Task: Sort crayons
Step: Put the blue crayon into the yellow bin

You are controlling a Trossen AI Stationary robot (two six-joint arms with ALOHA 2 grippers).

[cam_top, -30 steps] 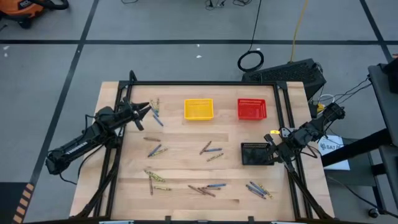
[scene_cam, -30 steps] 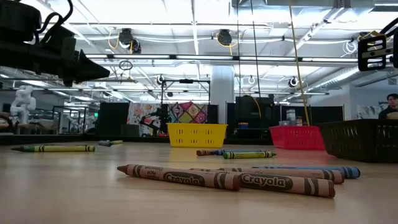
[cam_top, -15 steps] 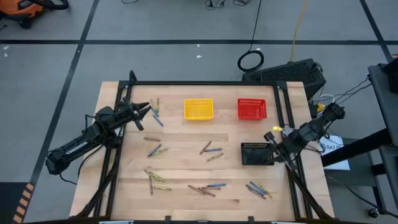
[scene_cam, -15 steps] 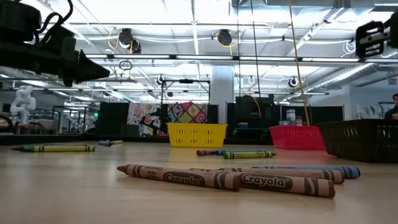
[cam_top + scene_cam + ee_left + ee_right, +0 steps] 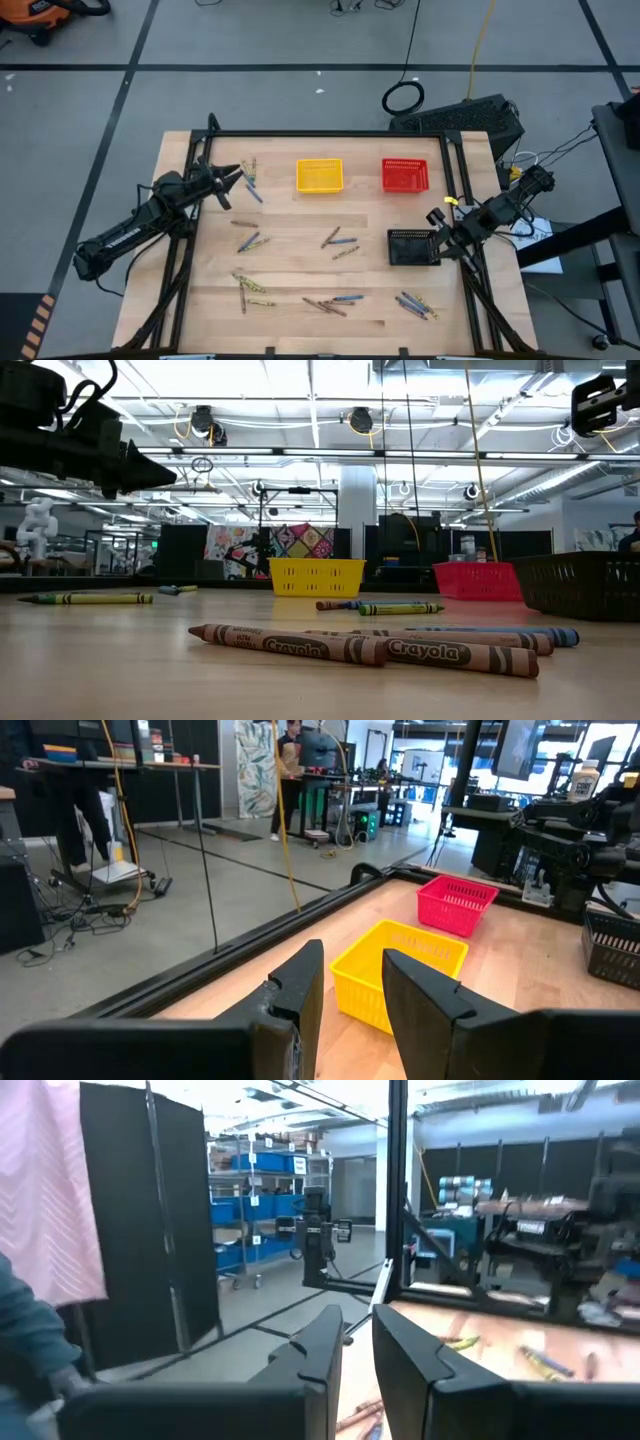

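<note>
**Crayons: handling notes**

High view: crayons (image 5: pixel 338 240) scattered on the counter (image 5: pixel 370 215), nearer than the yellow basket (image 5: pixel 319 175). Left gripper (image 5: pixel 236 176) beside that basket; right gripper (image 5: pixel 436 220) farther off.

Low view: paper-wrapped sticks; judged light, stiff, snappable, prone to roll. Grip mid-length, across the barrel.

Wrist views: both fingers apart, empty.

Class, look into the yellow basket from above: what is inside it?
In the high view the yellow basket shows only its own yellow mesh floor; no crayons appear inside. In the low view its wall hides the inside.
</note>
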